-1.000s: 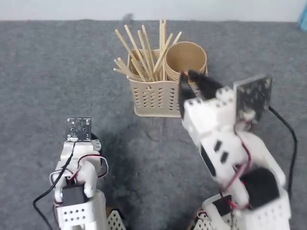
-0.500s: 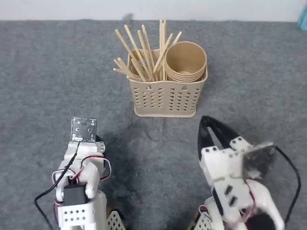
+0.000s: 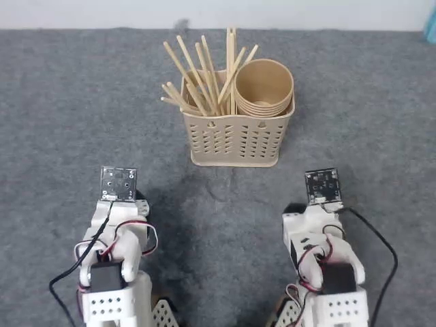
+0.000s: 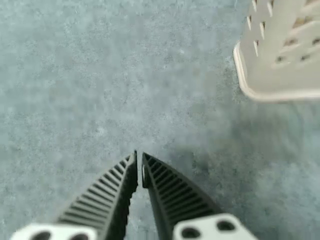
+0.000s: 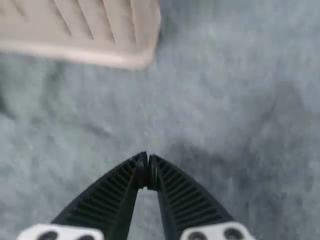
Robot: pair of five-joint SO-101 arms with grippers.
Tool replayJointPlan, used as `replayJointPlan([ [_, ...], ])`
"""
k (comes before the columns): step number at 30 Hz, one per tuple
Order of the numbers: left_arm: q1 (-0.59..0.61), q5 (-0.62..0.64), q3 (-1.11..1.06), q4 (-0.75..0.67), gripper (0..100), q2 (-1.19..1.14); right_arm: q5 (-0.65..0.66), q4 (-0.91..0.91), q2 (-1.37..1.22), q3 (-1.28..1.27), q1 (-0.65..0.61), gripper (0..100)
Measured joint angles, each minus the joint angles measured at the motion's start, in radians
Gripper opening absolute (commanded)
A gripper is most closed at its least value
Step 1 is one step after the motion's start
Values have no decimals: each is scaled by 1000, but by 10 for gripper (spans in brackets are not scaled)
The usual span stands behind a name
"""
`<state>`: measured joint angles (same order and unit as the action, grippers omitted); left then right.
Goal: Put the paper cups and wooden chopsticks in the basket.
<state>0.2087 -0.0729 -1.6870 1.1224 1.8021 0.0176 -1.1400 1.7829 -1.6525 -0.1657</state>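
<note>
At upper centre the paper cups (image 3: pixel 263 85) and wooden chopsticks (image 3: pixel 204 71) are held in the basket (image 3: pixel 235 139), while the left pincer (image 4: pixel 138 161) and right pincer (image 5: pixel 148 164) are seen pressed together.

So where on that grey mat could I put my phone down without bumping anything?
The grey mat lies bare on both sides of the basket. There is also an open strip between the basket and the two arms, and a lane between the left arm and right arm. Inside the basket it is crowded with chopsticks and paper cups.
</note>
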Motion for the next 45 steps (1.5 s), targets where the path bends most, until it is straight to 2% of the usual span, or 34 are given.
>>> replayJointPlan([
  [7, -17, 2, 0, 123, 12, 0, 0, -89, -5, -12, 72, 6],
  [17, -17, 0, 0, 133, 12, 0, 3, -146, -5, -12, 183, 6],
  [27, -17, 0, 0, 135, 12, 0, 3, -147, -5, -12, 117, 6],
  [45, -17, 0, 0, 135, 12, 0, 3, -147, -5, -12, 115, 6],
])
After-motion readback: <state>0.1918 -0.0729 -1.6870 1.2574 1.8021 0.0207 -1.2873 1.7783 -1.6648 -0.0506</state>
